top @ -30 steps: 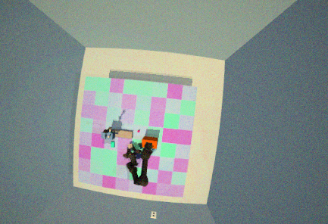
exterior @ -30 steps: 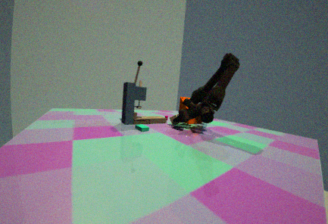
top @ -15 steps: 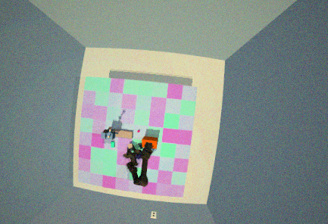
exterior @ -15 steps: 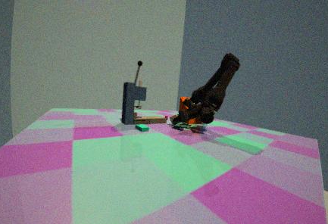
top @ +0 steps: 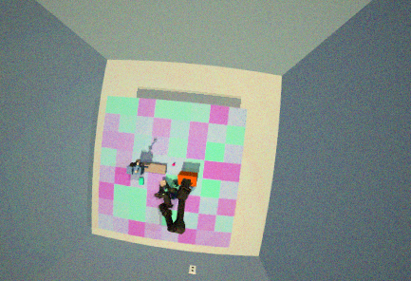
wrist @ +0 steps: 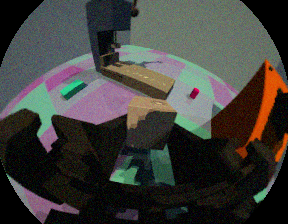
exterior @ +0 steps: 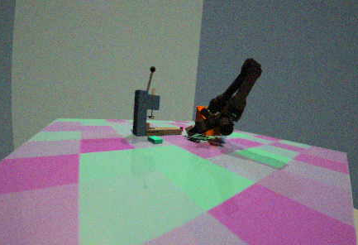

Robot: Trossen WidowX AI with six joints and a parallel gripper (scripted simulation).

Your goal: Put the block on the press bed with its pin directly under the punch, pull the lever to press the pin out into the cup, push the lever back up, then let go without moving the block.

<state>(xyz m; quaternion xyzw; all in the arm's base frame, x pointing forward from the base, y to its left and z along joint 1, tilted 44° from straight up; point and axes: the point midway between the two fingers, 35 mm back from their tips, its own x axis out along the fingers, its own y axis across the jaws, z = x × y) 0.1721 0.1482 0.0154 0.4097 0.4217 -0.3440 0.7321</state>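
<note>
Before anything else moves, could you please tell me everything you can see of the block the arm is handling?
The block is a small, chunky, box-like piece, pale tan where light falls and grey-brown in shade, with a wood-like look. It is held between the fingers of the tool, short of the near end of the press bed and off it. Its pin cannot be made out, nor can I tell whether its underside touches anything.
</note>
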